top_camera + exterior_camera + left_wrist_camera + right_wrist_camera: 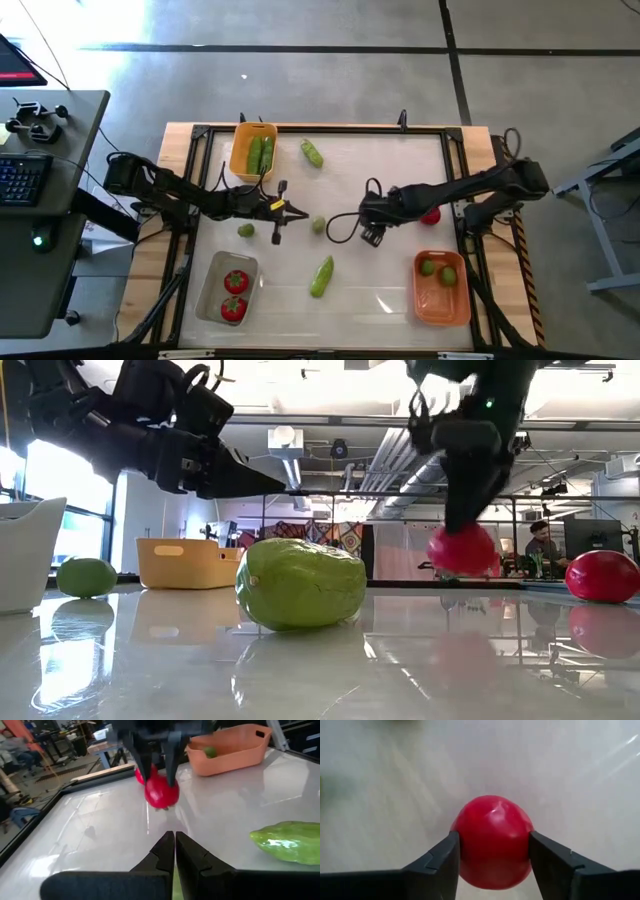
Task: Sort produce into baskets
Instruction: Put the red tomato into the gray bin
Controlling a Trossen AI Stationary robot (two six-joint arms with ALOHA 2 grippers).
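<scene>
While its two fingers (440, 865) press both sides of a red tomato (493, 841), your right gripper (156, 767) holds it just above the white table (390, 170). Your left gripper (175, 852) hangs pinched together nearby. Beyond sit a second tomato (603, 576) and the darker orange basket (441, 290) with limes.
</scene>
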